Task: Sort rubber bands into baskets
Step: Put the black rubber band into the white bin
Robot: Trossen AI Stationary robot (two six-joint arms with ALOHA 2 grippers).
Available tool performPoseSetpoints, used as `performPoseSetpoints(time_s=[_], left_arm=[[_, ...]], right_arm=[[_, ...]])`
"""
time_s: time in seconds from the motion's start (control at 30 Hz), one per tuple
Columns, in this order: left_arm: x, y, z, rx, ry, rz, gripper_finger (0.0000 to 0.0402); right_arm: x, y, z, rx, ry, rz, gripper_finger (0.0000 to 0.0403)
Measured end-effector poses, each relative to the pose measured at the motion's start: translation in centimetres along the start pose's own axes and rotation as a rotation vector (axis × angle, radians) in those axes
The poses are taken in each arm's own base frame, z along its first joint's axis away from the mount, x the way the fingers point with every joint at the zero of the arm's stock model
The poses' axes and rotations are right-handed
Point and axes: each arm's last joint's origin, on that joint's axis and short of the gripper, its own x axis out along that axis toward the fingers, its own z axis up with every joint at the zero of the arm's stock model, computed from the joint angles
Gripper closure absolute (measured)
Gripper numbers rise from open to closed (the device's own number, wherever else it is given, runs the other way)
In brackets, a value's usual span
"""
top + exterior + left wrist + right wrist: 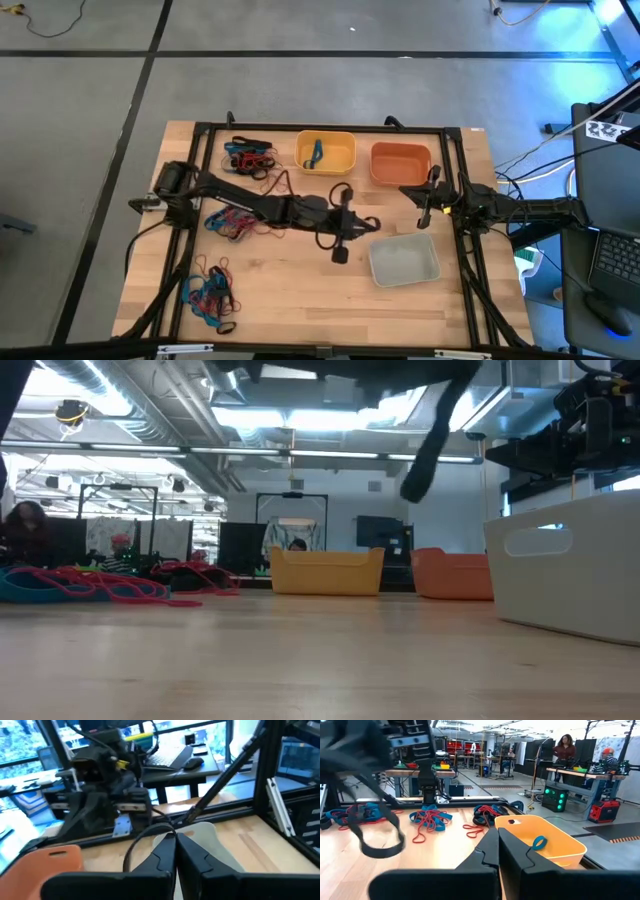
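Observation:
My left gripper [175,836] reaches from the table's left to its middle [355,228], shut on a black rubber band [380,837]. My right gripper [498,834] is shut and empty, above the table between the orange basket [400,162] and the pale grey basket [404,260]. The yellow basket [326,151] holds one blue band [538,842]. Piles of blue, red and black bands lie on the table at the far left [248,156], the middle left [232,222] and the near left [210,294]. My left gripper pinches the black band between its two fingertips, at one spot on the loop [159,828]. The fingers lie about level and point toward the table's right. The rest of the loop hangs slack below the gripper [367,847], clear of the table.
The black frame rails [460,180] run along the table's far and right sides. The three baskets stand in the table's far and right part, the grey one [570,565] nearest the front. People and benches show in the room beyond.

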Motion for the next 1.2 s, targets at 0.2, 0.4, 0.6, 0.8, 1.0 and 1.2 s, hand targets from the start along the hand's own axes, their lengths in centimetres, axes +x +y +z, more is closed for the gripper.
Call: performPoseSetpoints(time_s=[0.2,0.4,0.6,0.8,1.0,1.2], left_arm=[[2.1,-0.9,0.3,-0.001,-0.050,-0.018,0.0395],[4.6,-1.7,-0.3,0.000,-0.062,-0.091,0.0396],[6.3,-2.1,-3.0,0.004,-0.003,-0.096,0.0390],[6.9,-2.4,-4.7,0.028,0.038,-0.103,0.0372],[6.9,-2.4,-4.7,0.025,0.035,-0.099,0.0318],[6.9,-2.4,-5.0,0.030,0.066,-0.104,0.0275]], right_arm=[[0.0,0.0,0.0,0.000,0.000,-0.001,0.0397],[0.0,-0.1,0.0,-0.001,0.002,-0.020,0.0397],[0.0,-0.1,0.0,-0.001,0.002,-0.024,0.0397],[0.0,-0.1,0.0,-0.001,0.003,-0.023,0.0397],[0.0,-0.1,0.0,-0.001,0.003,-0.023,0.0397],[0.0,-0.1,0.0,-0.001,0.003,-0.023,0.0397]])
